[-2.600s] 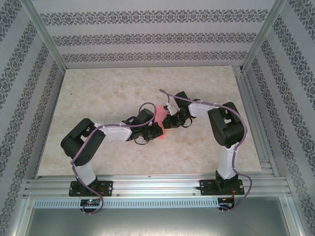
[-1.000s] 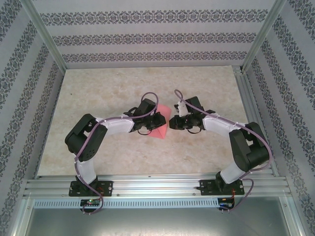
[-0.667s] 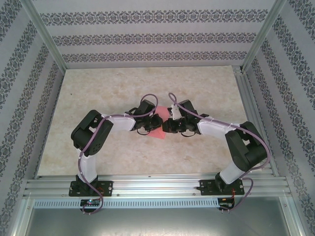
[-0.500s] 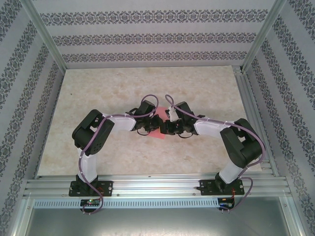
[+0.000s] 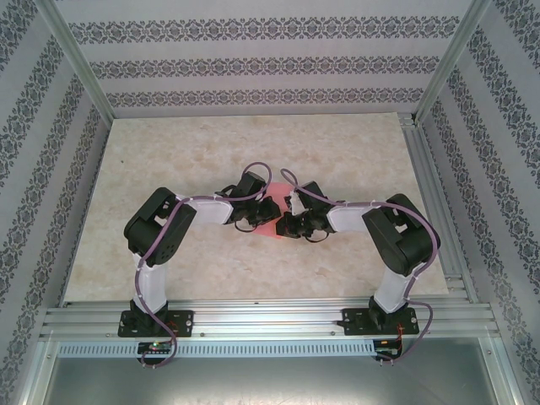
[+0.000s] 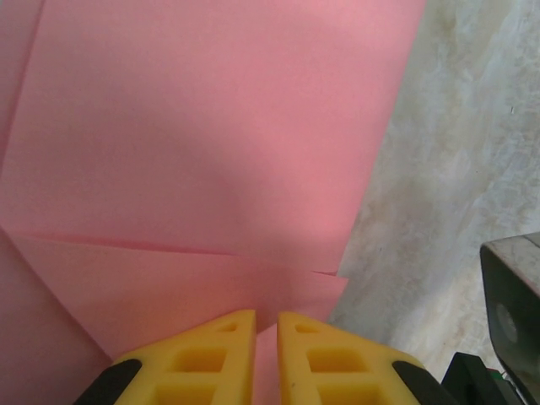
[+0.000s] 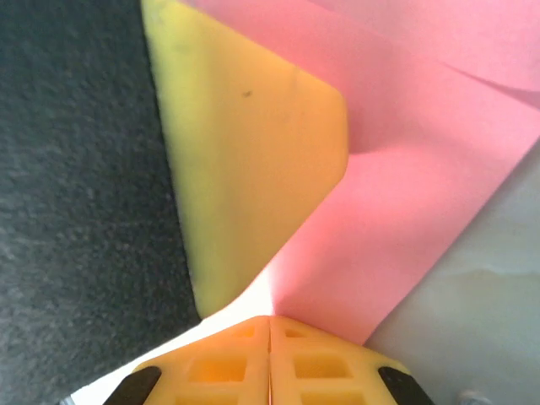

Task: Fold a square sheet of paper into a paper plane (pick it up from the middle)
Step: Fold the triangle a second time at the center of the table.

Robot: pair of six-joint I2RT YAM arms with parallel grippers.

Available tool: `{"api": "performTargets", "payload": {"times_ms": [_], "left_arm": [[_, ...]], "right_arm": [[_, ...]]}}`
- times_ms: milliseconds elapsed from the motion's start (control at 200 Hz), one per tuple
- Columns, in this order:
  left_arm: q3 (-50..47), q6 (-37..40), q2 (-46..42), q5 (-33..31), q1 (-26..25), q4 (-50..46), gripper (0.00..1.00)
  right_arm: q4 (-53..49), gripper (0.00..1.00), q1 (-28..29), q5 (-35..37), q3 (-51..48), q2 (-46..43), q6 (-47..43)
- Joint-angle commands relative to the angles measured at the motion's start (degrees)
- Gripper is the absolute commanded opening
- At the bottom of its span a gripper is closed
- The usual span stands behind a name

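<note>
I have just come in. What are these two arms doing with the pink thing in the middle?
Both arms meet at the middle of the table, working on a pink paper that already has folds. The left gripper is partly open over it, and the right gripper is shut on the paper, right beside it.

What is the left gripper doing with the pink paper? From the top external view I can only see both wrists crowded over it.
Observer: The left gripper is partly open over the sheet of paper. Pink shows in the slit between its yellow tips.
Operator: Is the sheet folded at all?
Observer: Yes. In the left wrist view a straight layer edge runs across the sheet just above the tips, so one layer lies over another.
Operator: And the right gripper?
Observer: The right gripper is shut, its tips pressed together at the paper's edge. I cannot tell whether any paper is pinched between them.
</note>
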Motion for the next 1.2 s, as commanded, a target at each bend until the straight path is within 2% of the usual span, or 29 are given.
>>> {"api": "performTargets", "payload": {"times_ms": [0, 295, 450, 540, 644, 824, 919, 1069, 1194], "left_arm": [[1.4, 1.0, 0.6, 1.0, 0.5, 0.7, 0.17], [2.4, 2.8, -0.9, 1.1, 2.2, -0.9, 0.18], [0.5, 2.0, -0.5, 5.5, 3.4, 4.6, 0.21], [-0.8, 1.1, -1.1, 9.2, 3.8, 8.5, 0.25], [-1.8, 1.5, -3.0, 9.5, 3.9, 6.8, 0.26], [-6.2, 0.1, -5.9, 9.1, 3.8, 7.5, 0.21], [-7.9, -1.6, -6.0, 10.3, 3.8, 11.0, 0.19], [-6.5, -1.5, -3.3, 13.5, 3.6, 11.8, 0.16], [-6.0, -0.5, -2.0, 13.1, 3.6, 8.9, 0.16]], "right_arm": [[-0.4, 0.08, 0.5, 3.4, -1.8, 1.1, -0.1], [-0.7, 0.08, 0.3, 3.4, -1.9, 1.2, 0.0], [-0.6, 0.08, 0.1, 3.2, -1.6, 1.5, 0.1], [-0.6, 0.08, 0.0, 3.3, -1.5, 1.7, 0.4], [0.0, 0.08, 0.0, 3.2, -1.5, 1.9, 0.9], [0.2, 0.08, 0.0, 3.2, -1.3, 1.7, 1.0], [0.0, 0.08, 0.0, 3.1, -1.2, 1.7, 0.9], [-0.6, 0.08, -0.1, 3.1, -0.8, 1.8, 0.5], [-1.2, 0.08, -0.1, 3.2, -0.5, 1.7, 0.1]]}}
